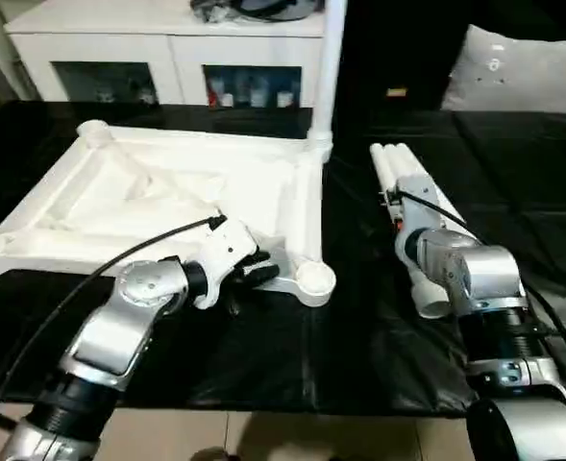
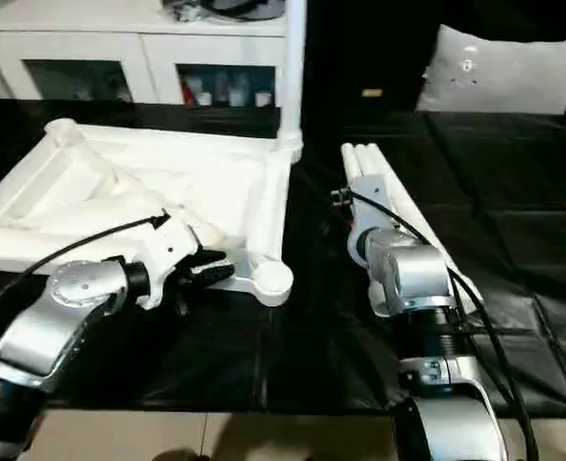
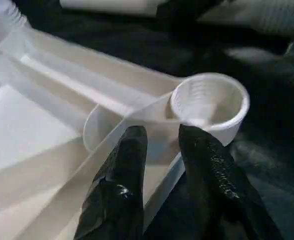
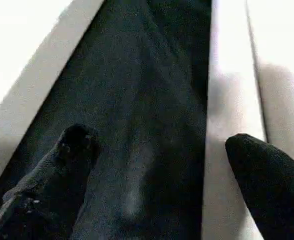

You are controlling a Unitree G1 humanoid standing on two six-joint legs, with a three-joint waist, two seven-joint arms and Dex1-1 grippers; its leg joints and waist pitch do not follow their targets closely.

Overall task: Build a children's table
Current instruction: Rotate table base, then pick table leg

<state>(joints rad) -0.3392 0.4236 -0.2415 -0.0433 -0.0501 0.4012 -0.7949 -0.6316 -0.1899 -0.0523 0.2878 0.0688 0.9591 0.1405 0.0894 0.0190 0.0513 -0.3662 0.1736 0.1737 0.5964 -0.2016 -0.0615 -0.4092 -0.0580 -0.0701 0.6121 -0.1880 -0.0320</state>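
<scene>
The children's table top [image 1: 300, 192] lies upside down on the black cloth, white, with ribs across its underside. One white leg [image 1: 329, 67] stands upright in its far right corner socket. Three more legs [image 1: 390, 163] lie side by side on the cloth to the right. My left gripper [image 3: 161, 132] hovers at the top's near rim, just short of the empty near right socket [image 3: 209, 102], its fingers a little apart with nothing held. My right gripper [image 4: 161, 142] hangs wide open over the cloth beside the lying legs, one fingertip [image 4: 251, 155] over a leg.
A white cabinet [image 1: 167, 48] with glass doors stands behind the table top. A grey pillow [image 1: 523, 72] lies at the back right. The black cloth [image 1: 359, 336] ends at a near edge above the tiled floor.
</scene>
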